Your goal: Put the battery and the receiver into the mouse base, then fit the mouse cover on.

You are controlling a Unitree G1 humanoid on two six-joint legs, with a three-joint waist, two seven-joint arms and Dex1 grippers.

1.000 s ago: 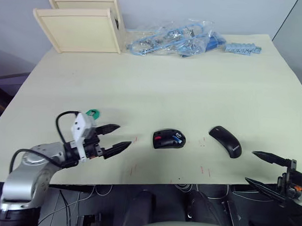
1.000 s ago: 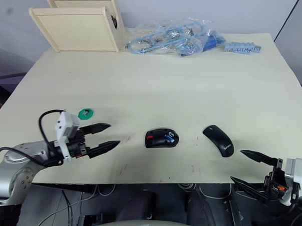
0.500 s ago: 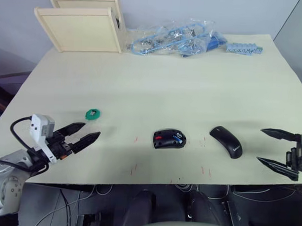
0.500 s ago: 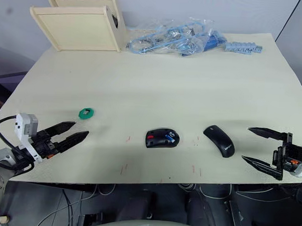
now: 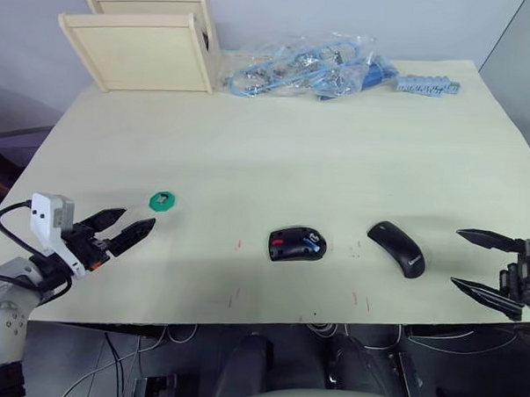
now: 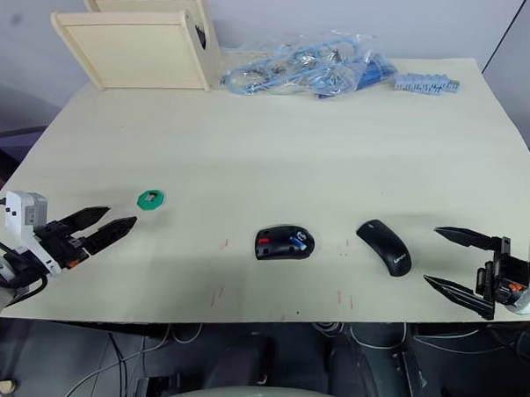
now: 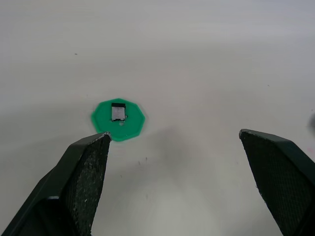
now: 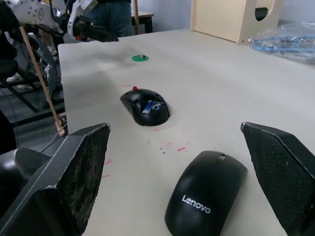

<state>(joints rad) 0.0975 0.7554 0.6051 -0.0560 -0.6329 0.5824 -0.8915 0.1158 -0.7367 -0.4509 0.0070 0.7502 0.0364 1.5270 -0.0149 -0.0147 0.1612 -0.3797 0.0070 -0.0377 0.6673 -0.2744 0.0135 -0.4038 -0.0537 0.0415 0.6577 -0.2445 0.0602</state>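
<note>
Battery (image 5: 310,244) already sits in the mouse base (image 5: 295,245) at bench centre, so the receiver (image 7: 117,111) (on its green disc (image 5: 162,200)) comes next: the empty left hand (image 5: 125,229), fingers apart, at the disc's 7 o'clock, must close in while the mouse cover (image 5: 397,247) lies at the base's 3 o'clock near the spread, empty right hand (image 5: 480,261)

Bright, even light across the pale table (image 5: 338,131), soft from overhead, with faint shadows tucked under the mouse cover (image 5: 396,248) and mouse base (image 5: 296,245). The plastic bags (image 5: 306,73) at twelve o'clock catch small glints. In the wrist views the near black fingers (image 7: 83,179) show scuffs while the green disc (image 7: 118,119) stays crisp.
</note>
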